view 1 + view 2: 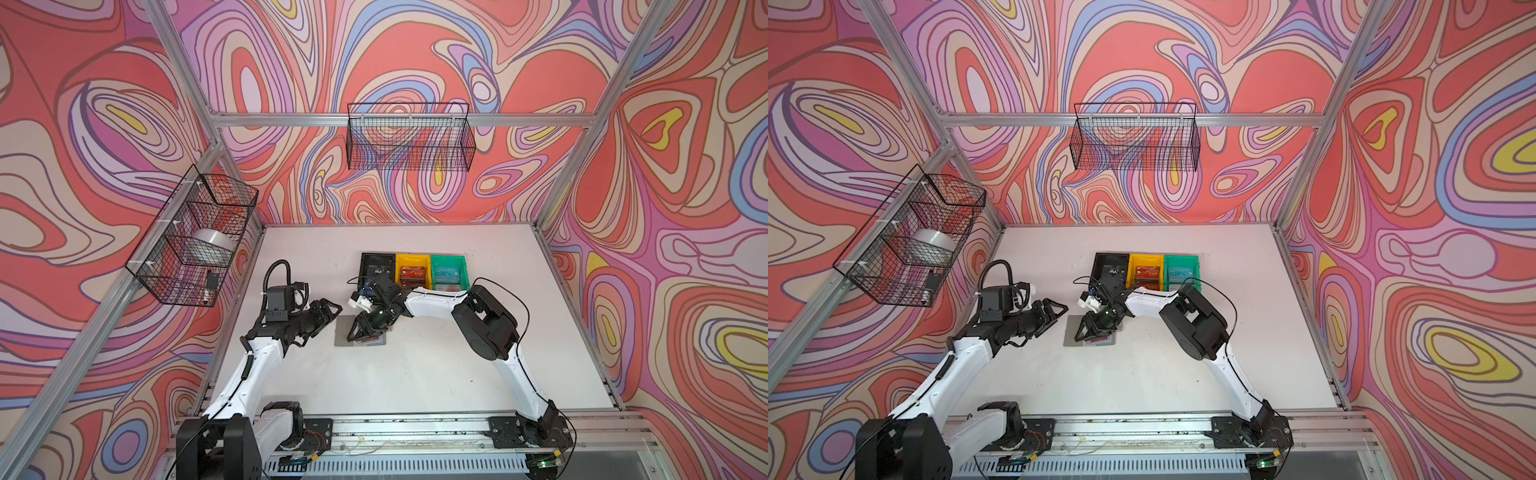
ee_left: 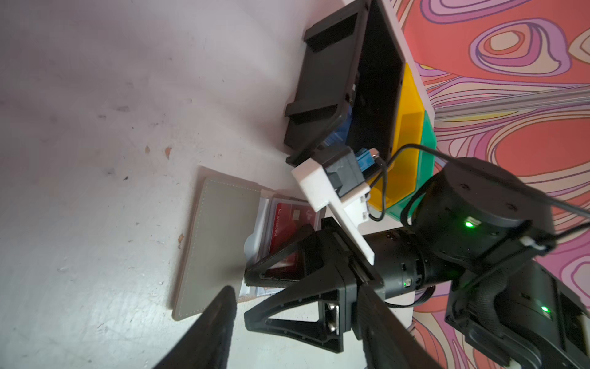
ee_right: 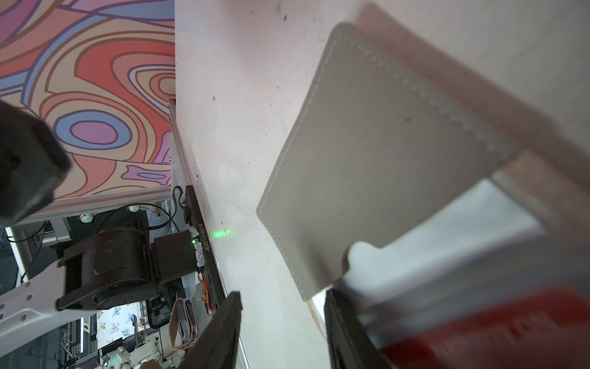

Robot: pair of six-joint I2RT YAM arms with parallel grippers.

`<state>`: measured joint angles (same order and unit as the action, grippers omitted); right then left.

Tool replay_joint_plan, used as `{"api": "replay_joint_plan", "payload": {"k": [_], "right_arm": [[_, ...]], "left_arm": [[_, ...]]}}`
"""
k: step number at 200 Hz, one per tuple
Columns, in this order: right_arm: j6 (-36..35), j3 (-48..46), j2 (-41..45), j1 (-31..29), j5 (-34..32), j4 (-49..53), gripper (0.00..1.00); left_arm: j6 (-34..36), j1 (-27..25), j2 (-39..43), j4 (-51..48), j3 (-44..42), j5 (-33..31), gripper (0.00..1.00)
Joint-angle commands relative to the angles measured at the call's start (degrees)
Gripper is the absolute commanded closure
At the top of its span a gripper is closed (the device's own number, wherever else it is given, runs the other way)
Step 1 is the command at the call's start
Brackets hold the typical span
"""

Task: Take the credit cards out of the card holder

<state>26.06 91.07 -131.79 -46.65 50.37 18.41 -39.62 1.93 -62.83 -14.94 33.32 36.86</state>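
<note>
Lettering "VIP" shows on red card (image 1: 412,273) in yellow bin (image 1: 410,258).

The flat grey-green stitched bifold card holder (image 2: 217,242) lies open near the middle of the white table (image 1: 415,374), clear plastic sleeves (image 2: 260,211) fanned beside its flap. A red plastic card (image 2: 287,214) sits in the top sleeve. Toward the far edge, a dark VIP card (image 1: 379,271), a red VIP card (image 1: 412,274) and a teal VIP card (image 1: 446,275) lie in the black bin (image 1: 365,259), the yellow bin (image 1: 411,259) and the green bin (image 1: 446,259).

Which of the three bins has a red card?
The yellow bin, middle of the row, holds the red card. The black bin holds a dark card, the green bin a teal card.
</note>
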Motion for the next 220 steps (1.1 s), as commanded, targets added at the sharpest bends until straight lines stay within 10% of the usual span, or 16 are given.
{"api": "replay_joint_plan", "payload": {"k": [1, 61, 220], "right_arm": [[-1.5, -2.4, 1.8, -0.3, -3.0, 1.5, 0.58], [-4.5, -2.0, 5.8, -0.3, -5.4, 5.7, 0.57], [-9.0, -2.1, 12.7, 3.4, -15.3, 13.9, 0.58]], "left_arm": [[-3.9, -0.1, -1.4, 8.6, -1.2, 4.0, 0.38], [-5.5, -1.5, -5.5, 12.3, -2.4, 4.1, 0.63], [-7.1, -6.7, -14.0, 18.3, -3.3, 2.0, 0.74]]}}
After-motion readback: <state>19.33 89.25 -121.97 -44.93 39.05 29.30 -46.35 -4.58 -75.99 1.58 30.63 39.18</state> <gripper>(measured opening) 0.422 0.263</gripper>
